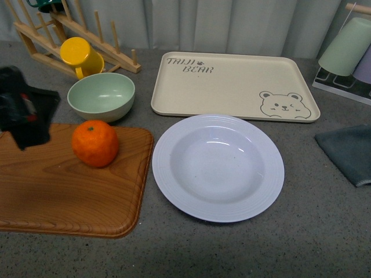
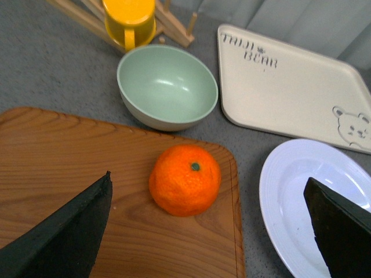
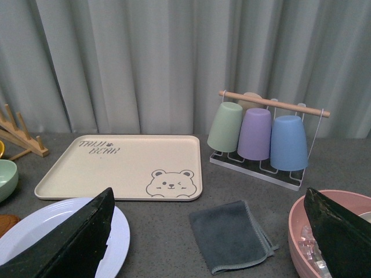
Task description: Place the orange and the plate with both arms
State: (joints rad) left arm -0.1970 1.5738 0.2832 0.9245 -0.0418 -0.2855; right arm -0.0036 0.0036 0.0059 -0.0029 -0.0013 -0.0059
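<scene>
Toward the left edge of the tabletop, on a wooden board point(image 1: 58, 191), the orange point(image 1: 95, 143), loose, with nothing touching it, a little nearer the front edge than the green bowl point(image 1: 101, 95). Near the middle, flat on the bare top and just beside the board, the plate point(image 1: 174, 179), empty. Facing the fruit from the left edge, the left gripper point(image 2: 207, 180), fingers spread wide, probably to straddle it. Further toward the right edge, the right gripper point(image 3: 208, 192), likewise parted and holding nothing, pointing level well above the table, not yet lined up for the plate. Neither pick begun.

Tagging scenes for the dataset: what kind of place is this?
Likely a staged kitchen countertop: a wooden dish rack with a yellow mug, a stand of upturned cups, and an orange on a cutting board.
</scene>
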